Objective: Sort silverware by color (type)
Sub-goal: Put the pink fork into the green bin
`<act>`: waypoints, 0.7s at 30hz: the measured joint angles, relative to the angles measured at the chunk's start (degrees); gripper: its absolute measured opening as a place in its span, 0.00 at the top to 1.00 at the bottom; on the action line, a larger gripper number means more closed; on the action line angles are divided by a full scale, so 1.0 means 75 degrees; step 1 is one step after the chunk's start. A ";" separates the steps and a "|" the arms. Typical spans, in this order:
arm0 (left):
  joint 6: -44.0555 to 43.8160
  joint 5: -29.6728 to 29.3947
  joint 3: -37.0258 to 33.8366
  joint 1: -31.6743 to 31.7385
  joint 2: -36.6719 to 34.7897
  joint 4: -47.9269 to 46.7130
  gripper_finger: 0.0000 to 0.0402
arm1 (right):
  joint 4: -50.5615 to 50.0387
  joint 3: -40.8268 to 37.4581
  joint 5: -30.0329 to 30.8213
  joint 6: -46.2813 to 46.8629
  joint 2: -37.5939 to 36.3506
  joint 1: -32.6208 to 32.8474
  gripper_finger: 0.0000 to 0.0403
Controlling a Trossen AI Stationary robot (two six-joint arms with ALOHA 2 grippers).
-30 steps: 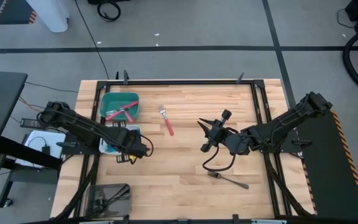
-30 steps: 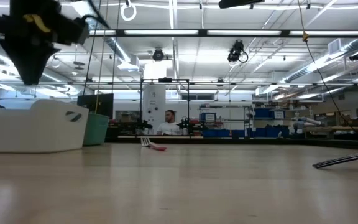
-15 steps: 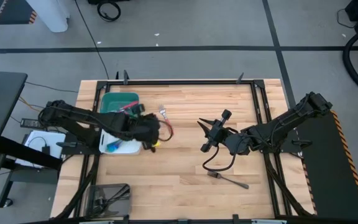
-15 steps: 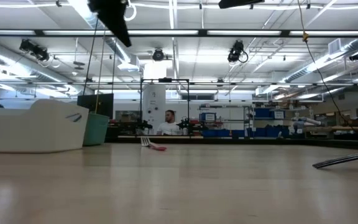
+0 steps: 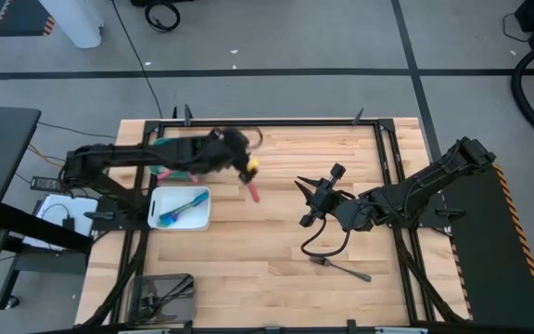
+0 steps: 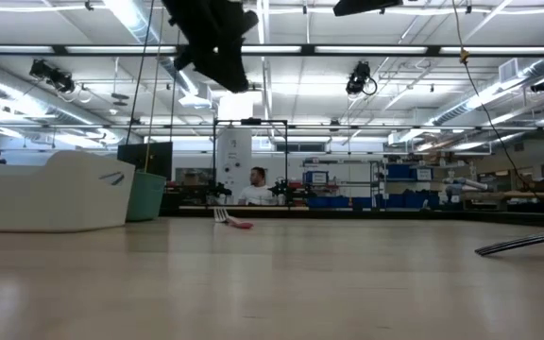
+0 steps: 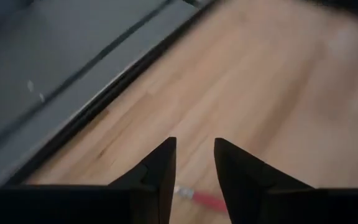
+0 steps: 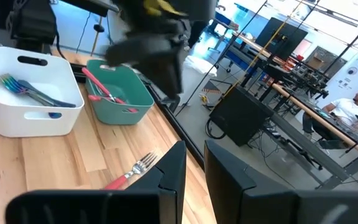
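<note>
From above, my left gripper (image 5: 246, 165) hangs over the far side of the table (image 5: 276, 260), just above the red-handled fork (image 5: 251, 190). My own left wrist camera shows what that view cannot: its fingers (image 7: 160, 168) stand apart with nothing between them, a strip of the red handle showing below.

My right gripper (image 5: 306, 221) waits mid-table; its wrist camera shows a narrow empty gap between the fingers (image 8: 176, 165). That camera also looks into the bins: blue-handled pieces in the white bin (image 8: 5, 115), red-handled ones in the green bin (image 8: 126, 102).

The overhead view shows the grey fork (image 5: 341, 269) lying near the right arm and the grey bin (image 5: 160, 295) at the table's near corner.
</note>
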 joint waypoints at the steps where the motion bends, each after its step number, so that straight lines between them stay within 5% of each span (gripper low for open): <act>1: -0.0413 0.0060 -0.0062 0.0165 0.0000 0.0179 0.70 | -0.0010 0.0000 -0.0002 0.0000 0.0000 0.0000 0.84; 5: -0.1392 0.0536 -0.0240 0.0661 0.0009 0.0390 0.71 | -0.0233 0.0000 0.0033 0.0079 0.0000 0.0000 0.84; 10: -0.0995 0.0830 -0.0411 0.0935 0.0239 0.0307 0.71 | -0.0479 0.0000 0.0050 0.0315 0.0003 -0.0064 0.84; 17: -0.0968 0.2351 -0.0398 0.1201 0.1034 0.0248 0.71 | -0.0462 0.0003 0.0044 0.0356 0.0003 -0.0137 0.84; 21: -0.1308 0.2390 -0.0398 0.1314 0.1597 0.0060 0.71 | -0.0465 0.0003 0.0050 0.0470 0.0003 -0.0137 0.84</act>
